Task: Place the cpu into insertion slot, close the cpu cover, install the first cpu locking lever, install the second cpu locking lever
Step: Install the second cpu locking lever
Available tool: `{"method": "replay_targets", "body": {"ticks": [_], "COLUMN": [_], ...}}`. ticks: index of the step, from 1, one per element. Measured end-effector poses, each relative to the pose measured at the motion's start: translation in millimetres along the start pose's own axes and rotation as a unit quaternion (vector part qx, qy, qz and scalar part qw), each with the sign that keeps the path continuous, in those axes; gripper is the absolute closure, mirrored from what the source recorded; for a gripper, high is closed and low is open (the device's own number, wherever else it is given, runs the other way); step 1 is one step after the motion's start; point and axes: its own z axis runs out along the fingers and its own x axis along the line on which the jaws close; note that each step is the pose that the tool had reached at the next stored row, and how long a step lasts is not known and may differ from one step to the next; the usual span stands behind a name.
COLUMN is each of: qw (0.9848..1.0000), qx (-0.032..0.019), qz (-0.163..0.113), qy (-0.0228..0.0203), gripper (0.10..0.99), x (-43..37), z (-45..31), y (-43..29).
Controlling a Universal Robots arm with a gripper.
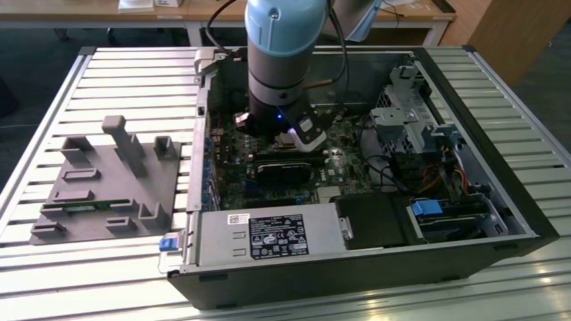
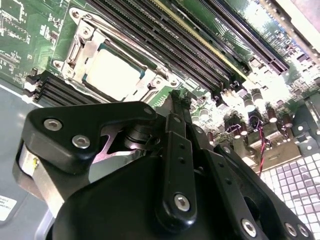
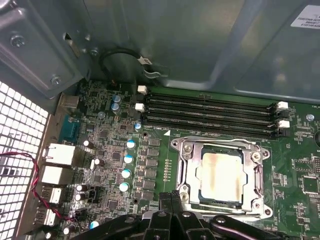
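Inside the open computer case (image 1: 499, 200) on the table (image 1: 134, 80), the arm (image 1: 278, 60) hides the socket in the exterior view. Both wrist views show the cpu (image 3: 220, 172) seated under the cpu cover (image 3: 187, 170), near the narrow, empty end effector (image 3: 171, 197).

Gripper hanging close above the motherboard socket

The black gripper (image 2: 177, 97) is holding its fingertips pressed together, with nothing between them, just beside the silver cpu cover (image 2: 80, 47). The pale cpu (image 2: 112, 75) is sitting inside the cover's window, in the insertion slot (image 2: 88, 76). Long black memory slots (image 2: 165, 40) are running next to the socket on the green board
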Motion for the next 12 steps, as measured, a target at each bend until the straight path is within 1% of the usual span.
{"method": "replay_targets", "body": {"ticks": [4, 6, 12], "qw": [1.0000, 1.0000, 1.0000], "qx": [0.0000, 0.0000, 0.0000], "qz": [0.000, 0.000, 0.000], "qy": [0.0000, 0.0000, 0.0001], "gripper": [0.969, 0.969, 0.969], "x": [0.0, -0.1, -0.2], "z": [-1.9, -5.8, -10.3], "y": [0.7, 1.9, 3.3]}}
